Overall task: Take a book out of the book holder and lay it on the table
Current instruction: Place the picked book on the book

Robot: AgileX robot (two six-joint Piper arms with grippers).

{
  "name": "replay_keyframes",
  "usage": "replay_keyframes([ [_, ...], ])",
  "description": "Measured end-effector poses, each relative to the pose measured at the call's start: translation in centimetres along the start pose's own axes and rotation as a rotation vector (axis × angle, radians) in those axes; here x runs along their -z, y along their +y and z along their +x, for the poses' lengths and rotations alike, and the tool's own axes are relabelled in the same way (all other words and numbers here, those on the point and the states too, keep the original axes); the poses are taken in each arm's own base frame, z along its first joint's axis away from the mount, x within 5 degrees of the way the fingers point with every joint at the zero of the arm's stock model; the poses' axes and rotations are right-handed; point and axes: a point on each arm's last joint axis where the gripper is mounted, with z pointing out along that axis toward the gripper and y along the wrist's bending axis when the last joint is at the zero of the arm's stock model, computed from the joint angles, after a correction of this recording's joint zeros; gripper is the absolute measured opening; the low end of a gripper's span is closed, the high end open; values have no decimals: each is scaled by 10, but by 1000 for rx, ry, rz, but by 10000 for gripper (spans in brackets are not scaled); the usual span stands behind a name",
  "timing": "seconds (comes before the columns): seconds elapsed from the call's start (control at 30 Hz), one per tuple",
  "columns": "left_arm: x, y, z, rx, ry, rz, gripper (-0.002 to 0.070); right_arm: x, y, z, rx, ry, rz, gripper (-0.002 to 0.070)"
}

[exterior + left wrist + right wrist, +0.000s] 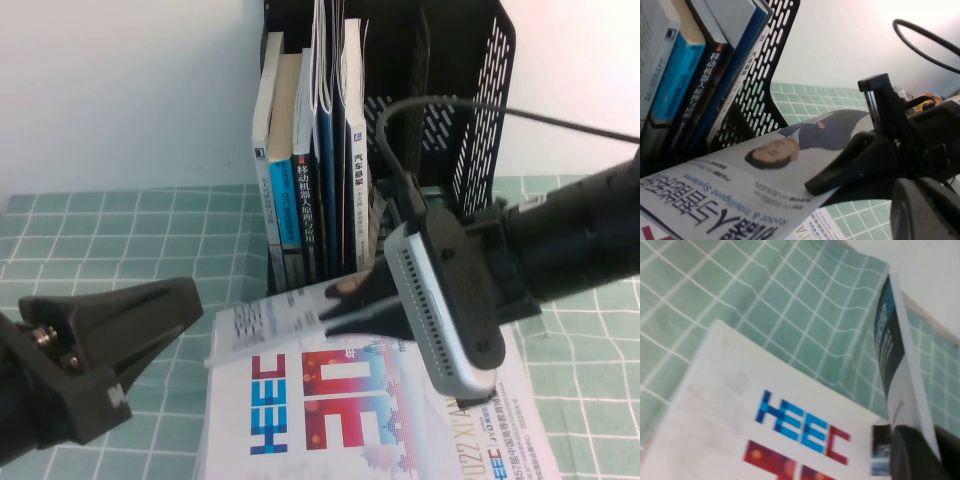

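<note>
My right gripper (335,305) reaches in from the right and is shut on the book (262,322), a thin pale magazine held nearly flat, well above the table (120,230) in front of the book holder (470,90). In the left wrist view the book (765,155) shows a man in a dark blue suit, and the right gripper's black fingers (840,172) pinch its edge. In the right wrist view the book (895,355) appears edge-on, running into my right gripper (920,450). My left gripper (192,300) is shut and empty at the lower left, off the book's left edge.
A white "HEEC 30" magazine (370,410) lies flat on the table under the held book; it also shows in the right wrist view (765,430). Several upright books (310,150) fill the holder's left slots. A black cable (440,105) arcs over the right arm.
</note>
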Motion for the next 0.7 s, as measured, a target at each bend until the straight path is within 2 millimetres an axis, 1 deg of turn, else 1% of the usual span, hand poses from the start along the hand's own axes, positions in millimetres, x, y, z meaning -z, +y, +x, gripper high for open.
replay_keyframes([
  [0.13,0,0,1,-2,9,-1,-3,-6,16,7,-105,4,-61,24],
  [0.27,0,0,2,-4,18,-2,-3,-16,36,19,-189,-7,-101,24],
  [0.43,0,0,2,-7,20,-4,-3,-27,53,30,-230,-37,-105,24],
  [0.5,0,0,2,-8,20,-4,-3,-30,56,33,-236,-48,-84,24],
  [0.63,0,0,2,-8,22,-4,-3,-38,57,39,-250,-73,-39,26],
  [0.7,0,0,2,-10,22,-4,-3,-42,57,42,-248,-82,-25,45],
])
